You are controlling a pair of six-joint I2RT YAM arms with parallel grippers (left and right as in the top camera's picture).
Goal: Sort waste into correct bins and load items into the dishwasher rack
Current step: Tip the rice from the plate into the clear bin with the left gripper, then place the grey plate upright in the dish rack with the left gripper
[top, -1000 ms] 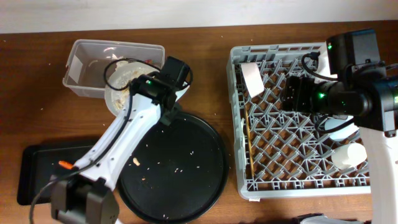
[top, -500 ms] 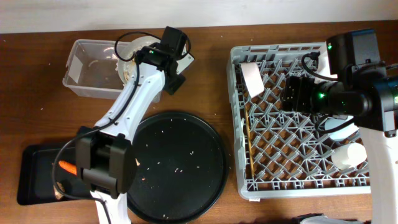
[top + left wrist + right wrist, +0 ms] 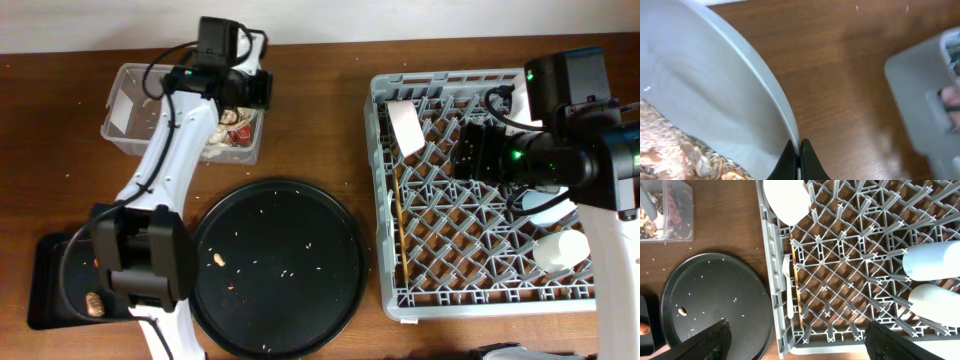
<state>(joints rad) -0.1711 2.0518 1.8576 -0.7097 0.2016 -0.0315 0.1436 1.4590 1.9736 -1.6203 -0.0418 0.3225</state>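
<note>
Left tool pinches plate rim (prob. hidden overhead).

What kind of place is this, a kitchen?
Probably a robot practice setup made to look like kitchen clean-up, not a real kitchen. A dishwasher rack holding cups sits on a wooden table, near a clear tub of scraps.
</note>
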